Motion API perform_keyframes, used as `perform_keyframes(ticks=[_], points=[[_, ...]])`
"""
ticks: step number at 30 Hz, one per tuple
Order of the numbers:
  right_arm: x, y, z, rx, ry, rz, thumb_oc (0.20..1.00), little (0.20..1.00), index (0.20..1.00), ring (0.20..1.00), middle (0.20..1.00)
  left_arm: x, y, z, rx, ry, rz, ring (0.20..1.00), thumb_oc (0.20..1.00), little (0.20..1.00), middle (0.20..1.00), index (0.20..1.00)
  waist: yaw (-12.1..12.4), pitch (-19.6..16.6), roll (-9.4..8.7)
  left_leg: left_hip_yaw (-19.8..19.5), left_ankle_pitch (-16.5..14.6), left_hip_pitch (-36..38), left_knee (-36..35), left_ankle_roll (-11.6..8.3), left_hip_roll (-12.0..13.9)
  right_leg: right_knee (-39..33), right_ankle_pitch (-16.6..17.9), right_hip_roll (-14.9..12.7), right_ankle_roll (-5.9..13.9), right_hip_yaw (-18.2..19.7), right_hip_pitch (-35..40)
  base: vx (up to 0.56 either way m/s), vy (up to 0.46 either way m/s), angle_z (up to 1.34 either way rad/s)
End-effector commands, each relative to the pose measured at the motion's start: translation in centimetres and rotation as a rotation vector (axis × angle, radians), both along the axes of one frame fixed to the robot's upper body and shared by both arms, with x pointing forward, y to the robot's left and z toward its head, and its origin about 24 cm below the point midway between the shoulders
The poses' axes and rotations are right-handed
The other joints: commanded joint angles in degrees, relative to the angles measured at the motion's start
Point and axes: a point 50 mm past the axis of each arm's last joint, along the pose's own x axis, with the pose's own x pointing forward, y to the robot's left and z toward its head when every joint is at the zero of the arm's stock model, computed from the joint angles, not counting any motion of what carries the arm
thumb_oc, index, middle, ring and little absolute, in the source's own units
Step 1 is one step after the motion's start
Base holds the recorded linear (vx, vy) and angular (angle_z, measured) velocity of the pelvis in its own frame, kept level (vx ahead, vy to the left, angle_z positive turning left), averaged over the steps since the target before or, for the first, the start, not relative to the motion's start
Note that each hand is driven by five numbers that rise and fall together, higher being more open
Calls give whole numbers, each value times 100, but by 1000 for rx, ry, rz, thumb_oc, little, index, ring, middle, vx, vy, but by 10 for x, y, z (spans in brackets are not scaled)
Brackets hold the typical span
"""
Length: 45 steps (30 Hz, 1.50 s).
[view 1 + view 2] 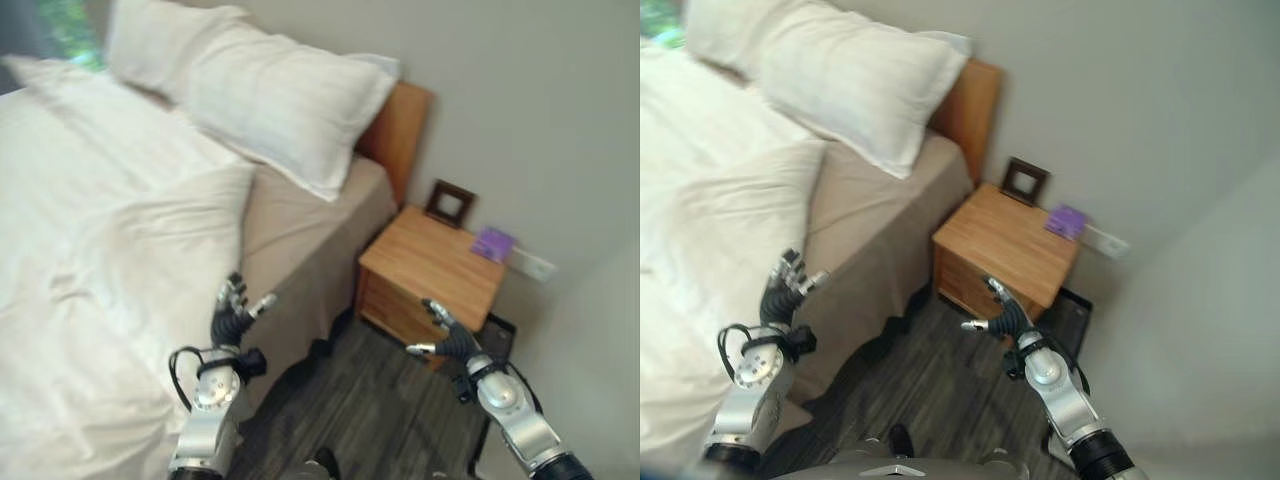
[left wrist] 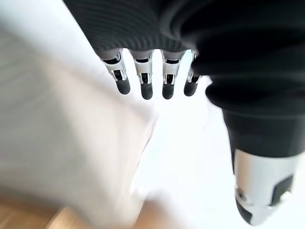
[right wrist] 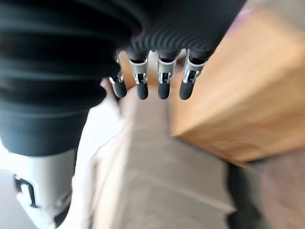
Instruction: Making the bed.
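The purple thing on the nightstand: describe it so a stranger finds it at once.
Beside the bed's headboard stands a wooden nightstand against the wall. At its back edge, next to a dark picture frame, lies a small flat purple object, the only purple item on it.

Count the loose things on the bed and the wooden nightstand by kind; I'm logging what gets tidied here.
Plump white pillows against the wooden headboard: 2
Rumpled white duvet on the bed: 1
Dark brown picture frame on the nightstand: 1
Small flat purple item on the nightstand: 1
Total: 5
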Motion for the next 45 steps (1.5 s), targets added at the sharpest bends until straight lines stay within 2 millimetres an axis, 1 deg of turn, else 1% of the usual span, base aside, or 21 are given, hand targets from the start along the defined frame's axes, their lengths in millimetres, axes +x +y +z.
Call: perform_keyframes(ticks=[1,2,4,5,9,12,16,20,22,23,24,27,28,31,35,36,37,39,41,43,45], points=[[13,1,31,13,-160,13,1000,1000,1000,1000,1000,-1,3,23,-7,-130,-7,1000,1000,1000,1000,1000,17,35,53,294,169,-74,-71,-503,355,-2149,1267,-25,-212,-145,469,116,-101,100],[13,1,31,13,-160,13,1000,1000,1000,1000,1000,-1,3,23,-7,-130,-7,1000,1000,1000,1000,1000,-2,37,51,275,170,-76,-68,-505,354,-2151,1261,-28,-213,-167,483,201,-206,126],[17,0,50,21,-235,24,1000,1000,1000,1000,1000,-2,12,28,-28,-161,15,1000,1000,1000,1000,1000,-94,46,-86,-540,134,-98,-84,-726,347,-3676,793,378,-363,902,458,281,-286,158],[17,0,51,21,-235,24,1000,1000,1000,1000,1000,-2,12,28,-28,-162,15,1000,1000,1000,1000,1000,-98,38,-75,-542,161,-116,-92,-731,364,-3719,833,400,-377,890,459,221,-207,129],[19,-8,62,21,-281,-1,1000,1000,1000,1000,1000,0,21,36,-26,-197,34,1000,1000,1000,1000,1000,-206,-5,-168,-1495,100,-184,-105,-826,229,-4667,698,821,-484,1938,506,210,-143,152],[21,-9,65,26,-287,2,1000,1000,1000,1000,1000,5,26,44,-21,-221,15,1000,1000,1000,1000,1000,-256,-12,-207,-1863,42,-105,-97,-875,146,-5006,889,1023,-554,1993,500,211,-119,88],[25,-10,64,-14,-278,8,1000,1000,1000,1000,1000,5,34,39,-11,-196,40,1000,1000,1000,1000,1000,-258,-19,-142,-2161,27,1,-25,-934,73,-5205,921,1057,-662,1670,792,182,-111,73],[33,-14,72,-55,-304,-3,1000,1000,1000,1000,1000,2,38,36,-106,-221,90,1000,1000,1000,1000,1000,-195,103,-81,-1966,-247,-297,1100,-1279,84,-5584,865,883,-728,1083,1203,214,-123,55],[36,-16,78,-78,-324,0,1000,1000,1000,1000,1000,4,40,37,-137,-232,106,1000,1000,1000,1000,1000,-138,267,-134,-1618,141,-806,2116,-1634,200,-5609,803,778,-834,815,1361,57,-96,52],[37,-16,78,-78,-325,0,1000,1000,1000,1000,1000,4,40,38,-137,-234,106,1000,1000,1000,1000,1000,-152,267,-123,-1638,112,-866,2201,-1643,218,-5609,802,794,-842,799,1350,25,-85,51],[38,-19,81,-90,-334,-9,1000,1000,1000,1000,1000,5,39,39,-151,-247,113,1000,1000,1000,1000,1000,-140,343,-162,-1317,314,-1127,2565,-1800,424,-5609,748,746,-870,644,1431,59,-80,56],[38,-28,79,-115,-322,-45,1000,1000,1000,1000,1000,6,37,35,-169,-227,111,1000,1000,1000,1000,1000,-216,321,-175,-188,517,-1226,2169,-1666,1157,-5609,578,773,-844,301,1576,179,-40,63],[37,-32,77,-131,-318,-60,1000,1000,1000,1000,1000,5,37,34,-159,-214,108,1000,1000,1000,1000,1000,-208,264,-162,73,528,-1176,1721,-1606,1242,-5609,522,777,-788,228,1609,237,49,54],[36,-42,82,-183,-359,-106,1000,1000,1000,1000,1000,-1,46,33,-122,-202,142,1000,1000,1000,1000,1000,-134,126,7,17,950,-1277,480,-1564,1297,-5609,418,844,-577,216,1729,327,173,6],[36,-53,84,-235,-364,-142,1000,1000,1000,1000,1000,-5,52,32,-124,-203,174,1000,1000,1000,1000,1000,-157,38,47,41,1268,-1156,86,-1657,1464,-5609,339,761,-480,169,1968,270,185,32],[37,-54,85,-237,-371,-154,1000,1000,1000,1000,1000,-6,53,30,-118,-194,180,1000,1000,1000,1000,1000,-125,-22,44,-20,1328,-1151,52,-1647,1474,-5609,310,726,-433,161,2076,443,238,33],[36,-55,82,-251,-372,-173,1000,1000,1000,1000,1000,-8,10,64,-60,-329,-20,1000,1000,1000,1000,1000,-76,-36,-32,-96,1272,-1113,12,-1592,1409,-5609,328,680,-427,111,2198,345,142,16],[33,-61,79,-234,-354,-190,1000,1000,1000,1000,1000,-21,29,57,-52,-287,35,1000,1000,1000,1000,1000,79,-39,-194,-110,1188,-1007,1,-1468,1262,-5057,315,564,-415,116,2146,235,98,9],[39,-70,71,-251,-310,-233,1000,1000,1000,1000,1000,-25,26,61,-17,-286,-6,1000,1000,1000,1000,1000,188,24,-392,-108,921,-779,-38,-1250,1048,-3890,663,323,-210,174,1616,188,115,22],[50,-77,68,-251,-282,-277,1000,1000,1000,1000,1000,-26,21,71,25,-320,-66,1000,1000,1000,1000,1000,182,222,-470,-207,681,-470,-103,-1047,919,-2556,1626,187,52,399,880,198,129,26],[55,-77,68,-261,-276,-284,1000,1000,1000,1000,1000,-25,18,72,36,-317,-87,1000,1000,1000,1000,1000,195,282,-456,-221,617,-426,-105,-1023,973,-2345,1603,195,52,465,617,135,76,39]])
